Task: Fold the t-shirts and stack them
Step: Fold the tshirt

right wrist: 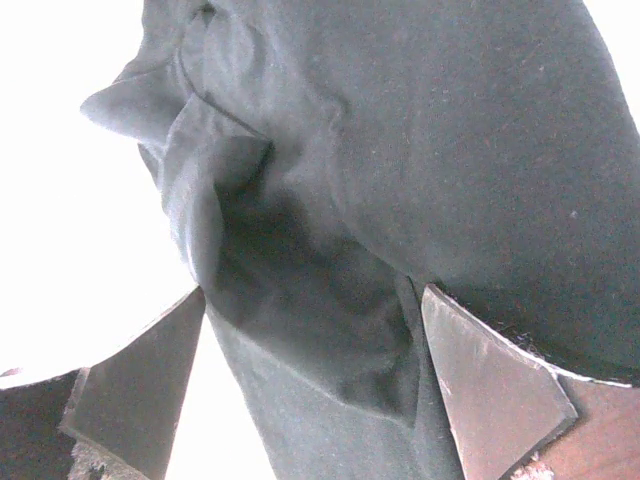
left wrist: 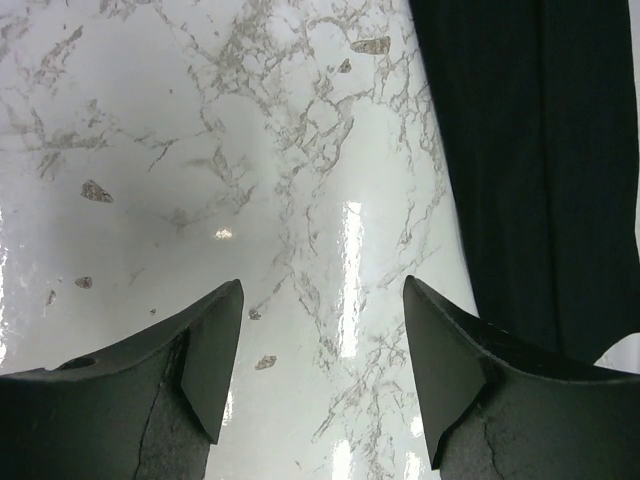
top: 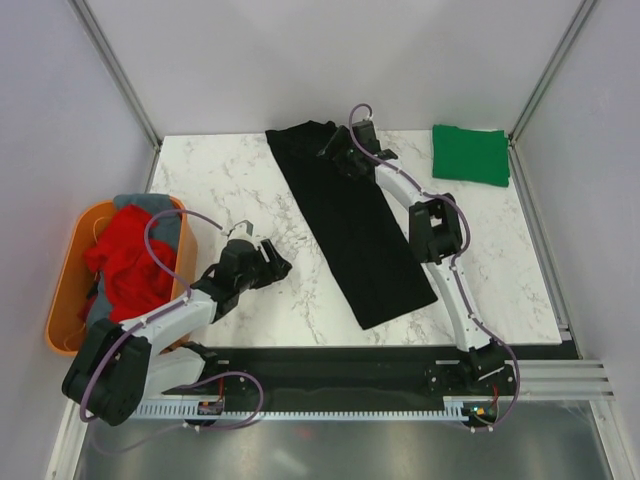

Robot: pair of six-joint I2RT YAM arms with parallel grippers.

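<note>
Open marble table (top: 225,190) lies between the orange tub (top: 60,300) and black t-shirt (top: 350,230).

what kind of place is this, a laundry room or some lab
Most likely a robot lab test cell, not a home: two arms bolted to a rail along a marble-look table, plain white walls boxing it in, t-shirts staged in an orange tub.

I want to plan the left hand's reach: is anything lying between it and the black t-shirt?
Nothing visible does. Only bare marble table lies between the open left hand and the black t-shirt.
</note>
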